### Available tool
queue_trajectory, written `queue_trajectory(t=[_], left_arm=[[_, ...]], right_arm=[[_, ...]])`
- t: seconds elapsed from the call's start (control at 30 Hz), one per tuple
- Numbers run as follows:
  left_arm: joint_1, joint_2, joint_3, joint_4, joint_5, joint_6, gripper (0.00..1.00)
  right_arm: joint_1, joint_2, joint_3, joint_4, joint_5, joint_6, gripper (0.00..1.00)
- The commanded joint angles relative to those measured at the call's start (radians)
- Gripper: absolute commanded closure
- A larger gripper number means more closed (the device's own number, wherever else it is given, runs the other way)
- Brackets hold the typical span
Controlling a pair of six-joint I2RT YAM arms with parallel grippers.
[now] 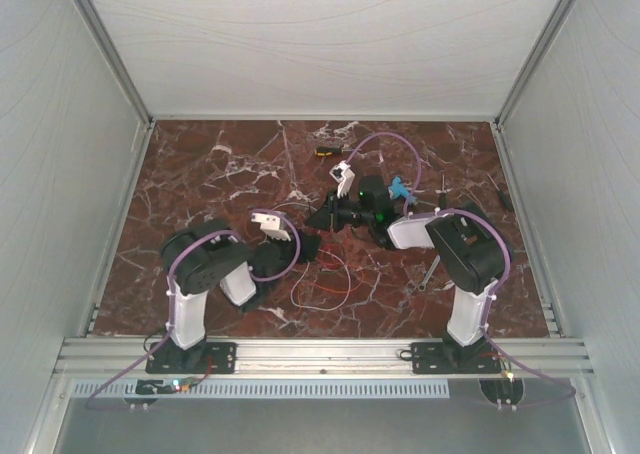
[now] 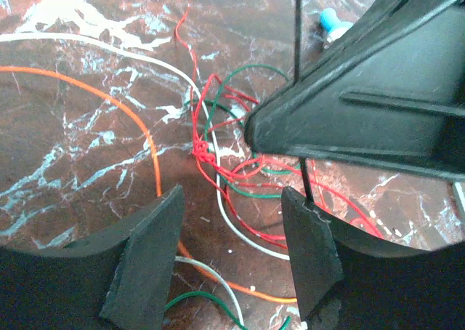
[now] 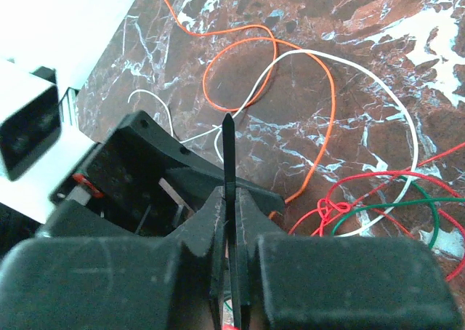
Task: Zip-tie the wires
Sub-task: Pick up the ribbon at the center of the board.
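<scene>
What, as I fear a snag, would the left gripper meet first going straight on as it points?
Probably the wires, tangled just ahead of the left gripper's open jaws; the right gripper looms close right. Depth is unclear.

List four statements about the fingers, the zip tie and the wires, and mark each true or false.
1. The right fingers are shut on the zip tie. True.
2. The left fingers are clamped on the wires. False: they stand open, gripping nothing.
3. The zip tie is looped round the wires. False: it sticks out straight, tip free.
4. An orange wire lies on the table. True.
</scene>
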Motion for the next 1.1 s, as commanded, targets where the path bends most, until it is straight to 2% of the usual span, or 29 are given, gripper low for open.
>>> queue_trajectory(t=[0.0, 0.23, 0.33, 0.47, 0.7, 0.93, 1.0, 1.03, 1.07], left_arm=[[-0.003, -0.060, -0.005, 0.291, -0.027, 0.025, 0.42], [-0.004, -0.115, -0.070, 0.291, 0.014, 0.170, 0.41], [-0.004, -0.169, -0.122, 0.291, 0.044, 0.259, 0.37], [-0.001, -0.231, -0.182, 0.289, 0.021, 0.349, 0.26], [0.001, -0.356, -0.247, 0.288, 0.000, 0.406, 0.13], [0.002, -0.558, -0.301, 0.233, -0.033, 0.504, 0.13], [0.003, -0.696, -0.304, 0.127, -0.025, 0.514, 0.13], [0.003, -0.795, -0.277, -0.035, 0.004, 0.514, 0.12], [0.009, -0.913, -0.212, -0.271, 0.038, 0.494, 0.11]], right_arm=[[-0.007, -0.011, 0.002, -0.037, -0.029, -0.066, 1.00], [0.029, -0.048, 0.006, -0.021, 0.024, -0.115, 1.00], [0.050, -0.073, 0.024, -0.006, 0.083, -0.163, 1.00], [0.063, -0.068, -0.006, 0.233, 0.123, -0.154, 1.00], [0.063, -0.068, 0.037, 0.482, 0.129, -0.101, 1.00], [0.063, -0.080, 0.069, 0.604, 0.179, -0.063, 1.00], [0.074, -0.127, 0.073, 0.561, 0.197, -0.073, 1.00], [0.084, -0.165, 0.074, 0.512, 0.203, -0.100, 1.00], [0.098, -0.211, 0.077, 0.439, 0.209, -0.155, 1.00]])
